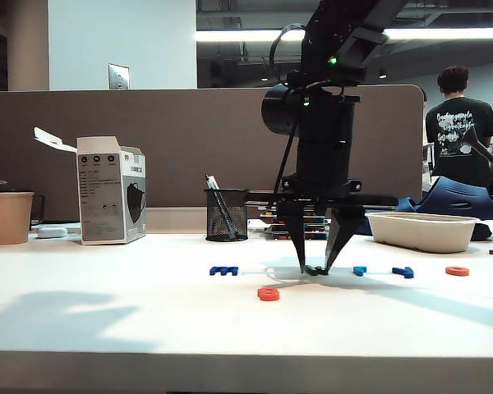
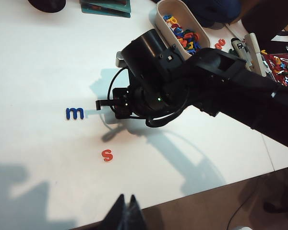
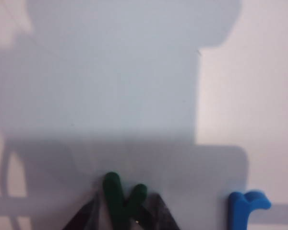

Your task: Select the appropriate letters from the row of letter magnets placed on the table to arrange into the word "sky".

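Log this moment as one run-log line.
right gripper: fingertips astride dark green plastic letter k magnet on table | left gripper: shut, off to the side | orange-red s magnet: set forward

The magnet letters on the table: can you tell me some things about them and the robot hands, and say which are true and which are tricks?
1. The right hand is down on the table, its fingers on either side of the green letter. True.
2. The orange s is still in the row with the others. False: it lies alone, nearer the front edge.
3. The blue m is between the right hand's fingers. False: it lies off to the side, untouched.
4. The white tray holds many colourful letters. True.
5. The left hand is carrying a letter. False: it hangs above the table edge, shut and empty.
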You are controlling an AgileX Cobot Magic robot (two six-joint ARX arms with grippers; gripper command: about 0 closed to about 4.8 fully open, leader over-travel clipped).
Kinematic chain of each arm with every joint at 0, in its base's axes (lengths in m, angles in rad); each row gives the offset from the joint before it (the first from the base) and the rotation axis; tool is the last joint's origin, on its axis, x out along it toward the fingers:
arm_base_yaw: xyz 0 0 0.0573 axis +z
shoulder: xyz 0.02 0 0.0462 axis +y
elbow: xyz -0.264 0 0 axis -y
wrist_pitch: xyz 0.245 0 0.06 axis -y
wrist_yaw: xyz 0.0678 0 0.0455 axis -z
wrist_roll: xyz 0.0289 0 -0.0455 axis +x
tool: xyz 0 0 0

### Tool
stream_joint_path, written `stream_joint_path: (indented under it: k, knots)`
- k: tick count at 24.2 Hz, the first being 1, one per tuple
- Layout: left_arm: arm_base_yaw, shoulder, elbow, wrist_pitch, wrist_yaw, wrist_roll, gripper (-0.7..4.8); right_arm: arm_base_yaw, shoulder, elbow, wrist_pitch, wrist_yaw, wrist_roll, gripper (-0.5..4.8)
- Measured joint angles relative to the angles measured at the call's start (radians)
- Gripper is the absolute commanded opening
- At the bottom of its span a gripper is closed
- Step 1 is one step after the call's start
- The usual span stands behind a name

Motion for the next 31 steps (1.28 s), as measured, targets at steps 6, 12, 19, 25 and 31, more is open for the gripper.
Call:
stream_joint_path:
  k: [6, 12, 19, 25, 31]
  knots:
    - [0.0, 0.0, 0.0, 0.0, 0.0, 0.0, -0.05, 0.0, 0.0, 0.0, -0.007, 0.003, -0.002, 0.9]
    - [0.0, 0.0, 0.0, 0.0, 0.0, 0.0, -0.05, 0.0, 0.0, 0.0, -0.009, 0.005, -0.002, 0.89]
    - [0.0, 0.0, 0.0, 0.0, 0.0, 0.0, -0.05, 0.008, 0.0, 0.004, -0.027, 0.005, -0.002, 0.89]
    - [0.0, 0.0, 0.0, 0.0, 0.0, 0.0, -0.05, 0.04, -0.002, 0.005, -0.07, 0.004, -0.006, 0.89]
    - [0.0, 0.0, 0.0, 0.0, 0.0, 0.0, -0.05, 0.084, -0.003, 0.007, -0.115, 0.005, -0.024, 0.89]
